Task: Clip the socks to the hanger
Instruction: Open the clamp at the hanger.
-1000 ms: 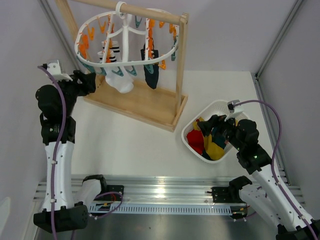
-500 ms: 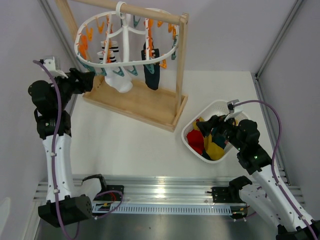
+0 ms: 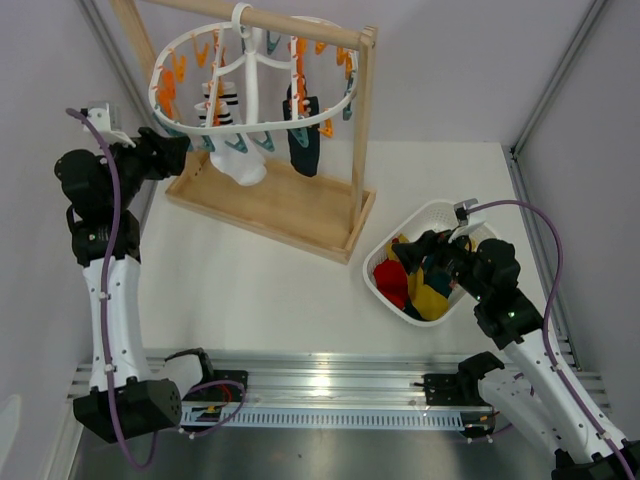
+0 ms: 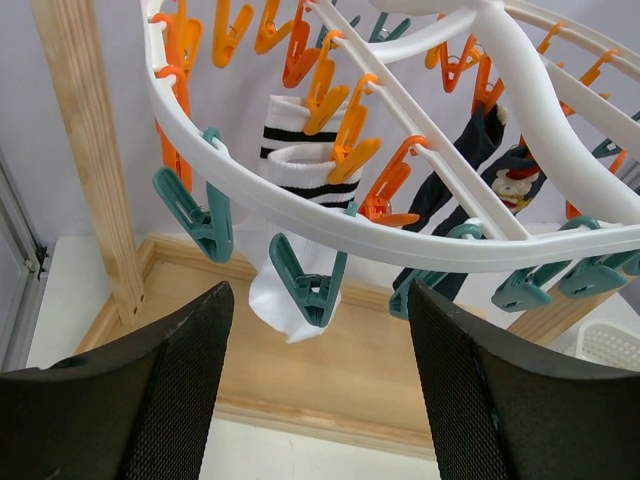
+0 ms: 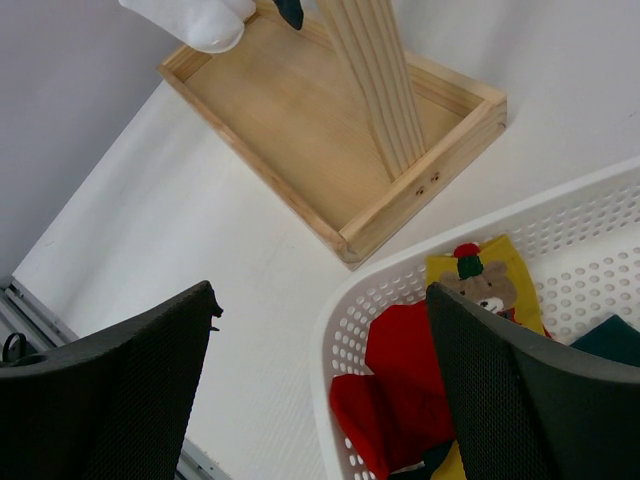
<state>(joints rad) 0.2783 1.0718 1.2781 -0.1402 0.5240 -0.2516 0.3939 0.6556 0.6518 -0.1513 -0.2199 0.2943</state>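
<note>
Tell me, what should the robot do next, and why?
Probably lower the right gripper into the basket and close it on the red sock. Its jaws are open and empty just above that sock, and the left gripper hovers open and empty beside the hanger, so a sock is needed first.

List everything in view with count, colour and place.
hanger: one, white, hung on the rack
pegs: many, orange and teal, on the hanger
striped socks: two, white and black, pegged up
navy socks: two, pegged up beside them
rack: one, light wood, table's back left
basket: one, white, right side
loose socks: several, red, yellow, teal, in basket
left gripper: open, at hanger's rim
right gripper: open, over basket
</note>
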